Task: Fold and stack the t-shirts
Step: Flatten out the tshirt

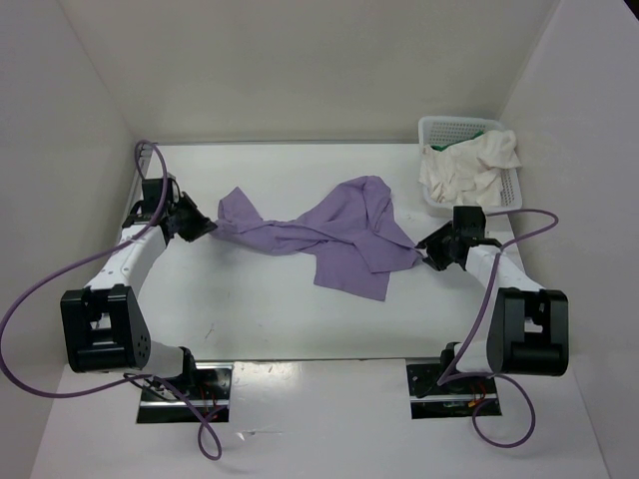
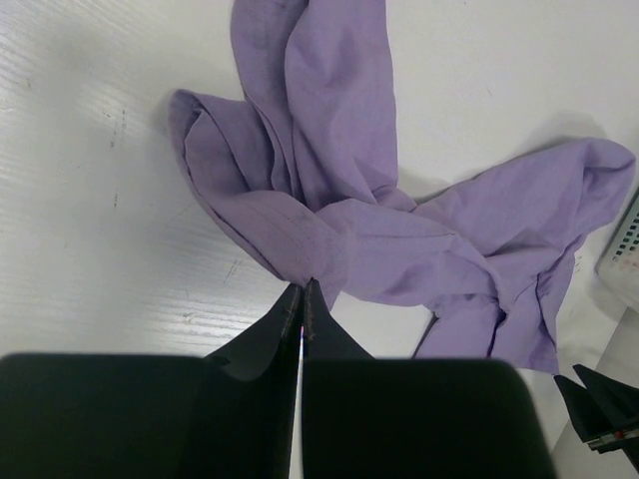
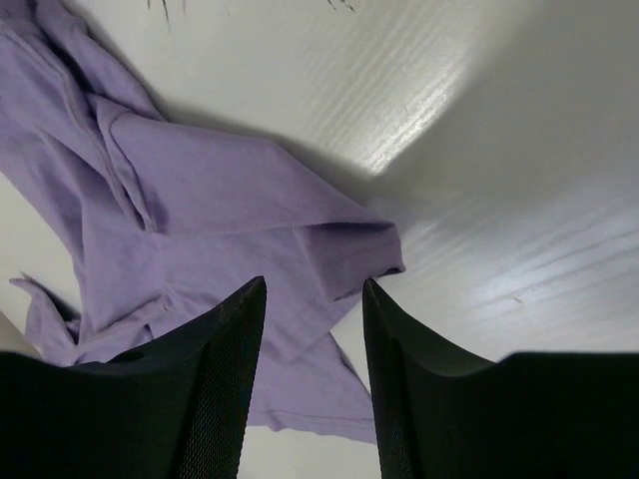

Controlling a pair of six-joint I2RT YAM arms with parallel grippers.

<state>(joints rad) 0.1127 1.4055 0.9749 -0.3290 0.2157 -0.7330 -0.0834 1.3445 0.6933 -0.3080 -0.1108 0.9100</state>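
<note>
Our left claw (image 2: 303, 295) is pressed together, its tips pinching the near edge of the purple shirt (image 1: 339, 235) at that shirt's left end. From this pinch the cloth runs off in a twisted, rumpled band across the middle of the table (image 1: 250, 319) and widens into a looser flap toward the right. We see our right claw (image 3: 313, 287) partly open, gripping nothing; its two fingers stand on either side of a corner of the same shirt, which lies flat on the table just under them. The purple shirt is not folded: it is bunched and creased along its whole length. At the far right corner of the table stands a white basket (image 1: 439, 128). An off-white shirt (image 1: 469, 165) is heaped in it and spills over its rim. We make out a sliver of the green shirt (image 1: 483, 131) behind that heap, inside the basket.
</note>
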